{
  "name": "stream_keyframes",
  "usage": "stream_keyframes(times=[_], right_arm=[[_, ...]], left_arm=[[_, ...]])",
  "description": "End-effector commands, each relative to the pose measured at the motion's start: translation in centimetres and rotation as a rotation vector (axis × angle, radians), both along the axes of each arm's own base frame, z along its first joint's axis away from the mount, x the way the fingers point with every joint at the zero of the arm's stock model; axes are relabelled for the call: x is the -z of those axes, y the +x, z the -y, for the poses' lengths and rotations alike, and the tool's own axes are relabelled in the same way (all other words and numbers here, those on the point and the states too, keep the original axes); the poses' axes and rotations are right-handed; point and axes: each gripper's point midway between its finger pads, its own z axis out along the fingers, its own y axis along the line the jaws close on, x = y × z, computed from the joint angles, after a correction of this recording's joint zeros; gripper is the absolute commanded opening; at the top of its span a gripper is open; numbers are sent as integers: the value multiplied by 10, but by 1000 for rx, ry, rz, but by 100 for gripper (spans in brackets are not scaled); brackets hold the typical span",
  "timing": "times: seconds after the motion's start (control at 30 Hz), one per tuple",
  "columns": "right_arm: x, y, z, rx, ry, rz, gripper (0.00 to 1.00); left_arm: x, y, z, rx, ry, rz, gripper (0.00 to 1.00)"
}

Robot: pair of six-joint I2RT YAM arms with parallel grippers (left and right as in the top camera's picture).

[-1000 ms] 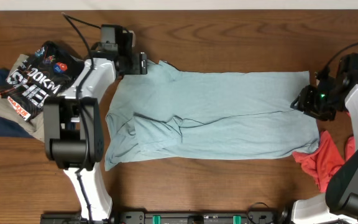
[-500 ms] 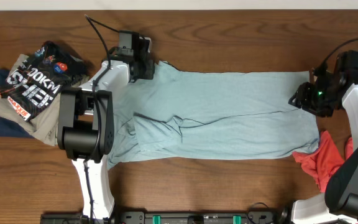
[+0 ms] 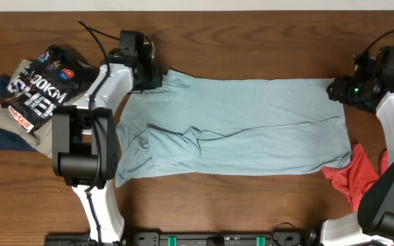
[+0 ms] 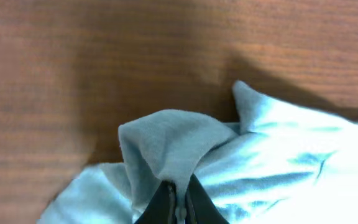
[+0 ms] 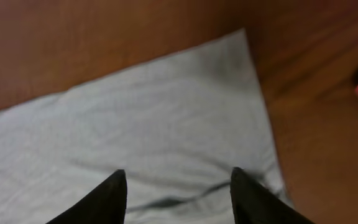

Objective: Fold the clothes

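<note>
Claws: left claw [image 4: 180, 194] is pinched tight on a raised peak of the plain pale blue-grey short-sleeved T-shirt [image 3: 245, 126], at its far left corner; right claw [image 5: 176, 186] has its fingers spread apart with nothing between them, over the shirt's far right corner.
T-shirt: spread lengthwise across the middle of the brown wooden desk [image 3: 252, 205], creased near its left end.
Coral-red crumpled garment [image 3: 353, 176]: on the desk's right side, touching the shirt's near right corner.
Pile of dark printed clothes [image 3: 33, 96]: at the left, apart from the shirt.

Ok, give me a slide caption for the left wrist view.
Left pincer shut on a raised fold of the pale blue-grey T-shirt over the wooden table.
</note>
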Motion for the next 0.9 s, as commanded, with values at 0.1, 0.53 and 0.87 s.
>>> stream_keyframes(times=[0.1,0.53,0.87], right_arm=[[38,22,10,3,-40,-10,60],[116,73,35,60,-95,61,65],[137,77,37,105,-70,57,1]], left_arm=[[-3,-11,-3,-36,-5,-55,6],[4,-30,-5,-36,5,-133,6],[4,-30,-5,-36,5,-133,6]])
